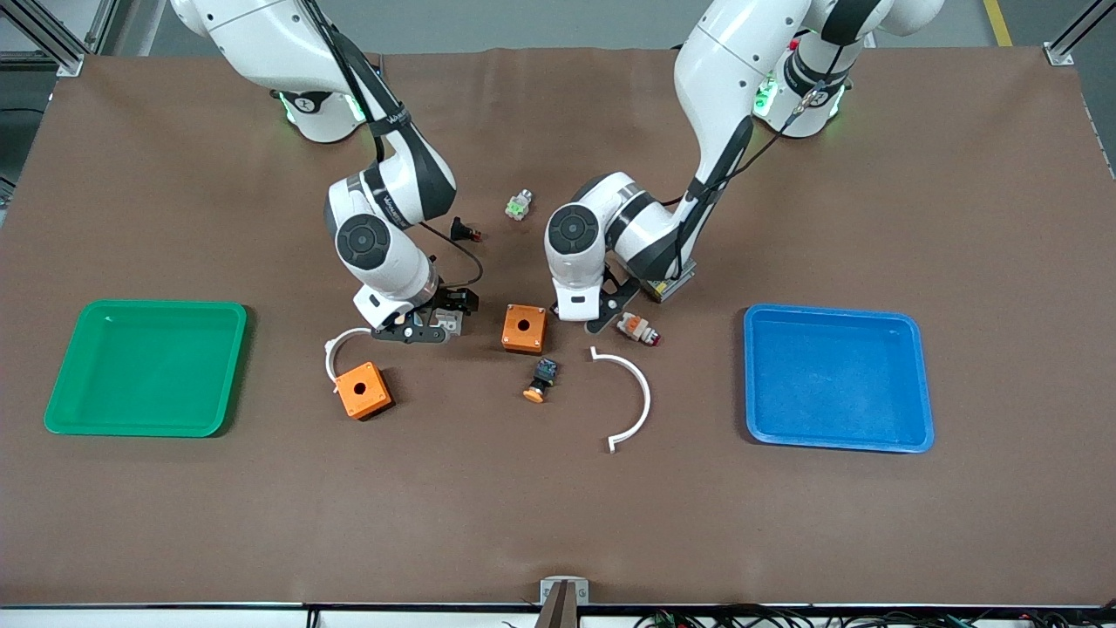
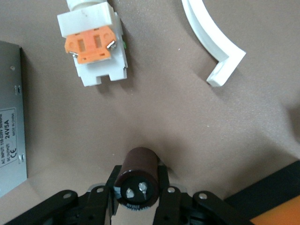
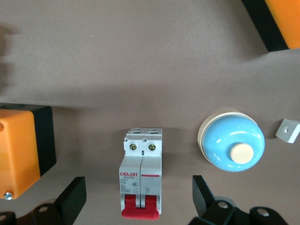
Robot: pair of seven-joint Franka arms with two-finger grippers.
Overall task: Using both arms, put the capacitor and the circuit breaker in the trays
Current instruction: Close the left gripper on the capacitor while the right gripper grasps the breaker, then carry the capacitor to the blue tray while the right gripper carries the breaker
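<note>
Holding the capacitor (image 2: 137, 180) pinched between its fingers, left gripper (image 1: 602, 321) low over the table between the orange box (image 1: 524, 328) with the hole on top and the white-and-orange part (image 1: 637, 328). Dark stubby cylinder seen end-on in the left wrist view, two metal terminals facing the camera, body gripped across its round sides — touching the cloth or just lifted, cannot tell. Grey power supply (image 2: 11, 112) and one end of the white arc (image 2: 213, 44) close by.

Right gripper (image 1: 417, 329) down over the circuit breaker (image 3: 140, 173), fingers (image 3: 70, 199) spread wide on either side of the block and not touching it. Breaker flat on the table, red levers toward the wrist, the same orange box (image 3: 21, 150) near one finger and a blue-domed button (image 3: 230, 146) just beside the other.

Risks from here, as judgement: round capacitor rolling or tilting in the pinch during the carry — little contact on a curved wall. Left arm clipping the white-and-orange part or the arc on the way to the blue tray (image 1: 837, 377). Right fingers closing off-centre and nudging the blue button or the orange box, or skewing the breaker before it is caught. Green tray (image 1: 146, 366) well apart at the right arm's end, holding nothing visible.
</note>
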